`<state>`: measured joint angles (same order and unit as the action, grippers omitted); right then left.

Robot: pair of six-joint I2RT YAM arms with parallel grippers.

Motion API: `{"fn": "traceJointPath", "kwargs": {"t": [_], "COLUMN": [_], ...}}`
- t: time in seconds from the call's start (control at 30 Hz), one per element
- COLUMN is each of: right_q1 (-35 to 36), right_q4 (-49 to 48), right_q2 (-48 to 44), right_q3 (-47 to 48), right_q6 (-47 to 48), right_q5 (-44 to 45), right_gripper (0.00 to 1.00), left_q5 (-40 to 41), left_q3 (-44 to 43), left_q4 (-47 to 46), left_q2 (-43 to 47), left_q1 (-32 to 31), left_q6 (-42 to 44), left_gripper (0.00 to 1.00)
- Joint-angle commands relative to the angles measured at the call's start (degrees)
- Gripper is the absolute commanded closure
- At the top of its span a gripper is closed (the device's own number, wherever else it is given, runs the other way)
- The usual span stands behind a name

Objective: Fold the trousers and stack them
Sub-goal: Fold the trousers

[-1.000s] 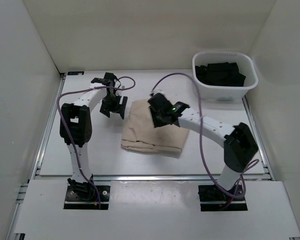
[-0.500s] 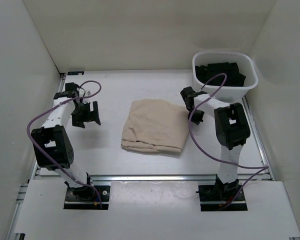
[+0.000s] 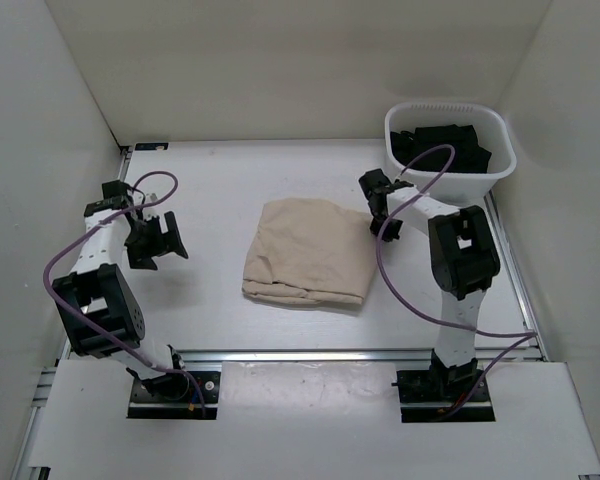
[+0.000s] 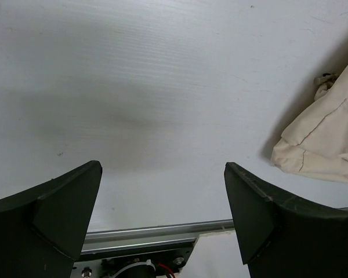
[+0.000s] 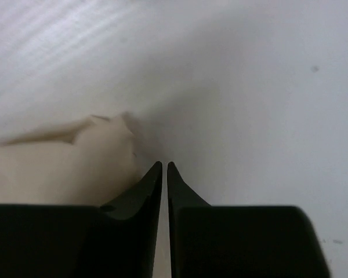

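The beige trousers [image 3: 308, 252] lie folded into a compact bundle at the middle of the table. A corner of them shows at the right of the left wrist view [image 4: 325, 139] and at the left of the right wrist view [image 5: 58, 165]. My left gripper [image 3: 158, 240] is open and empty, well left of the bundle; its jaws stand wide apart over bare table [image 4: 162, 174]. My right gripper [image 3: 374, 190] is shut and empty, just off the bundle's far right corner [image 5: 165, 168].
A white basket [image 3: 450, 175] with dark folded clothes [image 3: 442, 146] stands at the back right, close behind my right arm. White walls enclose the table. A metal rail [image 3: 300, 353] runs along the near edge and shows in the left wrist view [image 4: 156, 231].
Both arms pulled back from the trousers: the left gripper swung out to the left, the right gripper withdrew from on top of the bundle to its far right corner. The trousers stayed still.
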<state>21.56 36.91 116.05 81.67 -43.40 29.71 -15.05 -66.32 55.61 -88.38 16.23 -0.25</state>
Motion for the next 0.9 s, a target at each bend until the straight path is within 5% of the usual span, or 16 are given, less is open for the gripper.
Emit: {"fn": "traceJointPath", "kwargs": {"t": [0.0,0.07,0.1,0.13,0.23,0.4,0.57,0.87], "right_q1": [0.32,0.32,0.32,0.32,-0.46,-4.59,-5.83,-5.83], "right_q4": [0.79,5.18,6.41,7.99,12.37,24.69,31.37,34.63], "right_q2": [-8.18,-11.18,-14.85,-16.98,-26.82,-44.48,-63.18,-68.59], "right_q3": [-3.18,-2.40,-2.39,-2.39,-3.53,-4.06,-9.41,-13.21], "right_q6": [-2.57,-0.73,1.97,4.00,11.05,10.18,7.90,3.06], "right_q5": [1.48,2.01,2.01,1.32,-5.89,-6.08,3.49,12.47], "right_gripper": [0.87,0.70,0.45,0.34,0.11,0.08,0.06,0.02], "left_q5": [-2.09,-2.09,-2.09,-2.61,-1.83,1.51,13.25,19.00], "left_q3": [-0.65,-1.97,-2.84,-3.45,-3.99,-5.39,-4.87,-6.01], "left_q4": [-0.60,-0.60,-0.60,-0.60,-0.60,1.51,0.47,-0.77], "left_q2": [3.04,3.04,3.04,3.04,3.65,6.55,15.07,17.89], "left_q1": [0.12,0.12,0.12,0.12,0.12,0.12,0.12,0.12], "left_q6": [0.25,0.25,0.25,0.25,0.25,0.25,0.25,0.25], "left_gripper": [0.01,0.00,0.00,0.00,0.00,0.00,0.00,0.00]}}
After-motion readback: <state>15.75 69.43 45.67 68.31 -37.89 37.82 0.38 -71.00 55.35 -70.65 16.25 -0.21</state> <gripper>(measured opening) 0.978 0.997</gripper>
